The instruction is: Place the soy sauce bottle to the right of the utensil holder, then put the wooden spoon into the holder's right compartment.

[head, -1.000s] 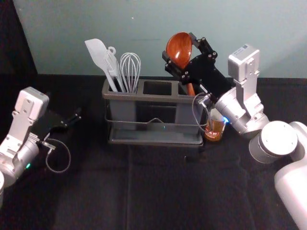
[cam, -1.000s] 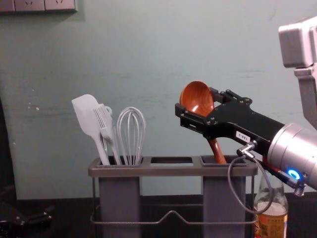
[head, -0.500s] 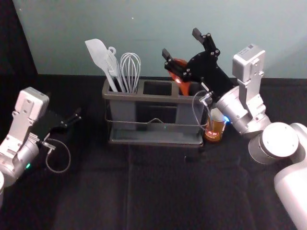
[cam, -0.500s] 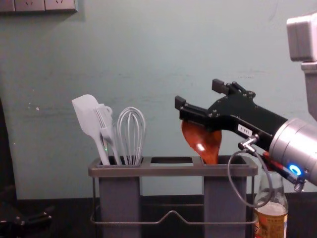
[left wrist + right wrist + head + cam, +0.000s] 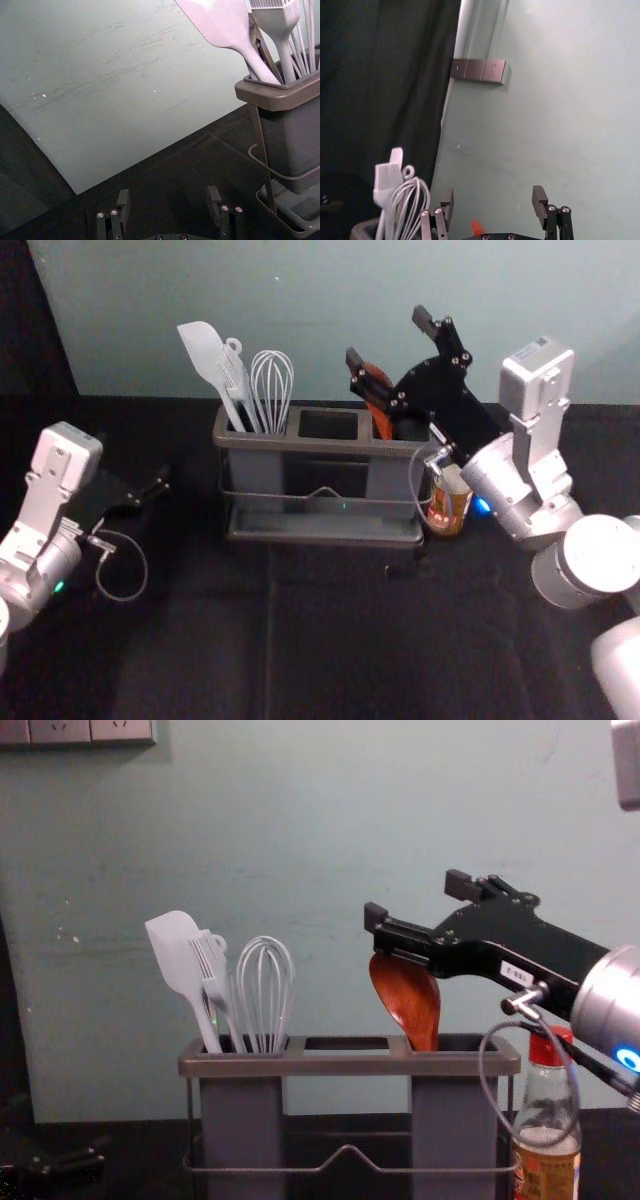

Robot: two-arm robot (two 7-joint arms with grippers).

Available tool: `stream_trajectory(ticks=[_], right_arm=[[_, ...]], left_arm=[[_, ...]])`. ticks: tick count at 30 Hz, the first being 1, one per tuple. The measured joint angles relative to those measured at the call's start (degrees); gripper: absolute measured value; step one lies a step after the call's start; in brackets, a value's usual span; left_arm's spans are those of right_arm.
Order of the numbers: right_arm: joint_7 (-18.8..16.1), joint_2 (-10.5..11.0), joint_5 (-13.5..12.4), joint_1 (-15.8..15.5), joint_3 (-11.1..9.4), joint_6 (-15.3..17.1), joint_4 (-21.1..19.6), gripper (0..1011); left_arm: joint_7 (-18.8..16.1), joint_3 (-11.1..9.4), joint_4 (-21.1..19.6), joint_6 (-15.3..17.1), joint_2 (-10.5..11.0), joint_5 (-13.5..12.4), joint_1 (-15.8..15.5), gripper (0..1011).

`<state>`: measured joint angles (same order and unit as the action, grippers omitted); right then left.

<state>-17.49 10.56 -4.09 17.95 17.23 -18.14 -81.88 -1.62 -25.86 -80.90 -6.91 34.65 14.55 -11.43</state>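
Lowered from between the right gripper's [image 5: 418, 900] fingers since the earliest frame, the wooden spoon [image 5: 407, 1005] now stands in the right compartment [image 5: 453, 1120] of the utensil holder [image 5: 345, 1064], handle down, bowl above the rim and tilted left. The right gripper, formerly closed about the bowl, is released, its fingers spread above the spoon; it has shifted a little to the right. Whether the near finger's underside still touches the bowl cannot be told. The soy sauce bottle [image 5: 548, 1175] stands upright just to the right of the holder, its red cap [image 5: 549, 1048] now in plainer sight beside the arm's cable [image 5: 487, 1082]. Spatula [image 5: 175, 955], brush [image 5: 213, 970] and whisk [image 5: 267, 1030] occupy the left compartment. The left gripper [image 5: 169, 196] is parked to the left of the holder, fingers apart, grasping nothing. The spoon's placement appears achieved; what remains is probably withdrawal of the right arm. Principal hazards: a finger nudging the spoon's bowl, or the cable loop catching the bottle.
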Motion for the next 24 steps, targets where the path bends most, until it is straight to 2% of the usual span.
stream_trajectory(ticks=[4,11,17,24], right_arm=[[1.1,1.5,0.5,-4.2,-0.3,5.2,-6.0,1004],[1.7,3.5,0.4,-10.2,-0.8,10.9,-12.2,1004],[2.3,4.3,0.0,-14.3,-1.1,12.9,-14.4,1004],[2.8,4.4,-0.4,-17.9,-1.3,12.8,-15.2,1004]], left_arm=[[0.0,0.0,0.0,0.0,0.0,0.0,0.0,1005],[0.0,0.0,0.0,0.0,0.0,0.0,0.0,1005],[0.0,0.0,0.0,0.0,0.0,0.0,0.0,1005],[0.0,0.0,0.0,0.0,0.0,0.0,0.0,1005]])
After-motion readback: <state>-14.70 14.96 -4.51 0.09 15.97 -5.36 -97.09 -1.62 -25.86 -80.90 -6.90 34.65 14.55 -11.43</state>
